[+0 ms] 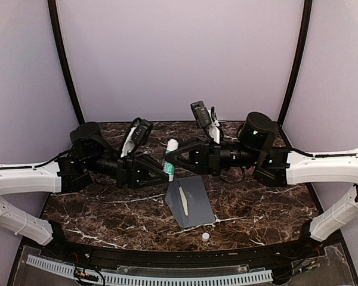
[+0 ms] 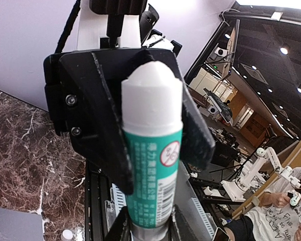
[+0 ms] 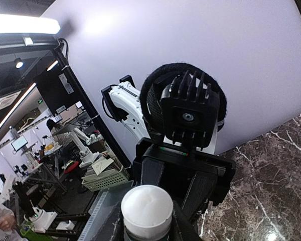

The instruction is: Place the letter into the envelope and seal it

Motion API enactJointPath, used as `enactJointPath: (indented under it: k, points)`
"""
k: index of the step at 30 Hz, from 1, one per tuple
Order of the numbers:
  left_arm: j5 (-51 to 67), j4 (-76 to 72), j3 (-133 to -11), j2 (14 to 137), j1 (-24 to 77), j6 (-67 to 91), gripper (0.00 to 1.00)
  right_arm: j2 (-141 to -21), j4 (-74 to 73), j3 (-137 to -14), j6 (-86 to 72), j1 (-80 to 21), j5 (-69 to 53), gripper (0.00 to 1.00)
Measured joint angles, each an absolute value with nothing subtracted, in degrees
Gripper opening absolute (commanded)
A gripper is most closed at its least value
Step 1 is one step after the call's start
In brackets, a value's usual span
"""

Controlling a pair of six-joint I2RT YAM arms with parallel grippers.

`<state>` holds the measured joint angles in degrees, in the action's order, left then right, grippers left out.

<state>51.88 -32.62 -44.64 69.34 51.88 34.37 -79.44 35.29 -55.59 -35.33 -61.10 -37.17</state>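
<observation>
The grey envelope (image 1: 194, 202) lies flat on the marble table (image 1: 107, 208), in front of both grippers. A narrow cream strip (image 1: 182, 200) shows on it, seemingly the letter's edge; the rest of the letter is hidden. Above the table both grippers meet on a teal glue stick (image 1: 169, 162) with a white domed top (image 3: 146, 208). My left gripper (image 2: 150, 227) is shut on the stick's grey base. My right gripper (image 3: 146, 230) is closed on its upper body, with its black fingers (image 2: 113, 150) flanking the label. The envelope's corner (image 2: 10, 223) shows in the left wrist view.
A small white cap (image 1: 206, 236) lies on the table near the front edge, right of the envelope's near corner, and shows too in the left wrist view (image 2: 66, 234). A perforated white strip (image 1: 155, 277) runs along the table's near side. Curved purple walls enclose the back.
</observation>
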Motion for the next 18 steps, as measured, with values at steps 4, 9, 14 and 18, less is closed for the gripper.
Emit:
enactJointPath:
  k: [4,9,14,18]
  points:
    - [51.5,-32.5,-44.7,69.3,52.2,33.8,0.0,-79.9,35.6,-55.6,-35.8,-61.1,-37.1,0.05]
    - [45.0,-27.5,-44.7,67.4,52.4,30.7,0.0,-79.7,33.2,-55.8,-35.0,-61.1,-32.9,0.0]
    - [31.3,-18.4,-45.6,64.9,52.6,26.6,0.0,-80.4,20.5,-60.8,-33.1,-62.3,-18.9,0.0]
    - [19.4,-12.7,-46.9,64.1,52.6,24.9,0.0,-84.2,10.0,-68.3,-34.4,-64.1,-4.6,0.0]
